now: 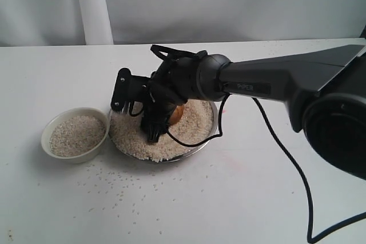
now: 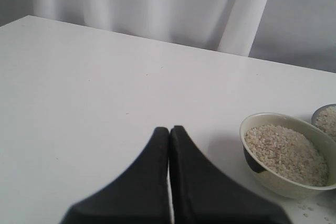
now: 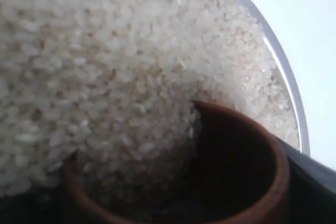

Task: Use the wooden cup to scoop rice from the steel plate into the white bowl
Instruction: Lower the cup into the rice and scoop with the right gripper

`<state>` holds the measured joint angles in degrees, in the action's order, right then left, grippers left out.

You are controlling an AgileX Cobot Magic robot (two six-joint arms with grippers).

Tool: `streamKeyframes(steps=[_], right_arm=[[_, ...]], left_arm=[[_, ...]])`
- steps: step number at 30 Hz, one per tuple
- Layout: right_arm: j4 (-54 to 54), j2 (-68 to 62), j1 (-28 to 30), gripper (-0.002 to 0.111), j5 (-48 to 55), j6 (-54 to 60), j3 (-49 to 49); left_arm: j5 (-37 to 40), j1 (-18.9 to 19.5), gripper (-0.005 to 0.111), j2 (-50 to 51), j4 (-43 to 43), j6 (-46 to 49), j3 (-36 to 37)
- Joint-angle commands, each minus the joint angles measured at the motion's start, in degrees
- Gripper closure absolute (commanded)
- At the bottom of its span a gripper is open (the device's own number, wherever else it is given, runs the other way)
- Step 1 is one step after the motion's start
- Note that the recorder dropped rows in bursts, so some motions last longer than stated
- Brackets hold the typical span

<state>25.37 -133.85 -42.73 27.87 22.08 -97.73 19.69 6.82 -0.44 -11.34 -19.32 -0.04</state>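
The steel plate (image 1: 201,144) holds a wide heap of rice (image 1: 194,123). My right gripper (image 1: 163,122) is shut on the wooden cup (image 1: 176,115), which lies tilted with its mouth dug into the heap. In the right wrist view, rice (image 3: 115,66) spills into the cup (image 3: 275,174), filling about half of its dark inside, and a dark finger (image 3: 312,184) presses on its side. The plate's rim (image 3: 287,74) curves past beyond it. The white bowl (image 1: 73,156) stands left of the plate and is filled with rice. My left gripper (image 2: 170,129) is shut and empty, near the bowl (image 2: 265,179).
Loose grains (image 1: 123,190) are scattered over the white table in front of the bowl and plate. A black cable (image 1: 286,158) trails from the right arm across the table. A white curtain and a post (image 1: 94,7) stand behind. The plate's edge (image 2: 316,115) shows beside the bowl.
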Motion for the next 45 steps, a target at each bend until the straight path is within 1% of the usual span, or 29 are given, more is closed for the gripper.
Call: streamKeyframes(steps=[1, 6, 9, 13, 29, 37, 40, 45], right_arm=[[-5.03, 0.42, 0.26, 0.108, -2.12, -0.41, -0.32], [-9.13, 0.42, 0.26, 0.108, -3.14, -0.41, -0.32], [-10.53, 0.42, 0.78, 0.108, -3.67, -3.24, -0.32], [-10.67, 0.42, 1.54, 0.108, -3.56, -6.21, -0.32], [-13.69, 0.67, 2.28, 0.108, -3.2, -7.53, -0.32], [-14.63, 7.71, 3.55, 0.108, -15.14, -9.03, 10.17], [-17.01, 9.04, 3.83, 0.108, -21.52, -9.02, 14.06], [-18.46, 10.19, 3.93, 0.108, -29.17, -9.44, 19.38]], left_arm=[[-0.38, -0.06, 0.107, 0.44, 0.28, -0.13, 0.04], [-0.38, -0.06, 0.107, 0.44, 0.28, -0.13, 0.04], [-0.38, -0.06, 0.107, 0.44, 0.28, -0.13, 0.04], [-0.38, -0.06, 0.107, 0.44, 0.28, -0.13, 0.04], [-0.38, -0.06, 0.107, 0.44, 0.28, -0.13, 0.04], [-0.38, -0.06, 0.107, 0.44, 0.28, -0.13, 0.04], [-0.38, -0.06, 0.107, 0.44, 0.28, -0.13, 0.04], [-0.38, -0.06, 0.107, 0.44, 0.28, -0.13, 0.04]])
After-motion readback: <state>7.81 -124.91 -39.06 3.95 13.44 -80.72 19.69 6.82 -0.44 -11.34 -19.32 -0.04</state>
